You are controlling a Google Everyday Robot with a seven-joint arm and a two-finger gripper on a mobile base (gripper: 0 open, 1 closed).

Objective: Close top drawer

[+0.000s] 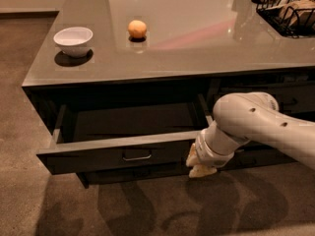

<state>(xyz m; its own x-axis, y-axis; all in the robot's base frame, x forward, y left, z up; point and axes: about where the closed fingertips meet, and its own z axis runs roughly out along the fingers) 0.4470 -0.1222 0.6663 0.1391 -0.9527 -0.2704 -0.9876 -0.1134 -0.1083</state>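
My tool (201, 165), open or closed I cannot tell, sits at one end of the top drawer (98, 157) front. Pushing off-centre there could skew and jam it.

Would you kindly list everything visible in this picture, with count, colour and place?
counter: one, grey top, dark body, centre.
top drawer: one, dark front, grey inside, pulled out below the counter.
handle: one, metal, middle of the drawer front.
bowl: one, white, counter's left end.
round fruit: one, orange, right of the bowl.
wire basket: one, black, counter's far right corner.
arm: one, white, entering from the right.
claw: one, cream, low at the drawer front's right end.
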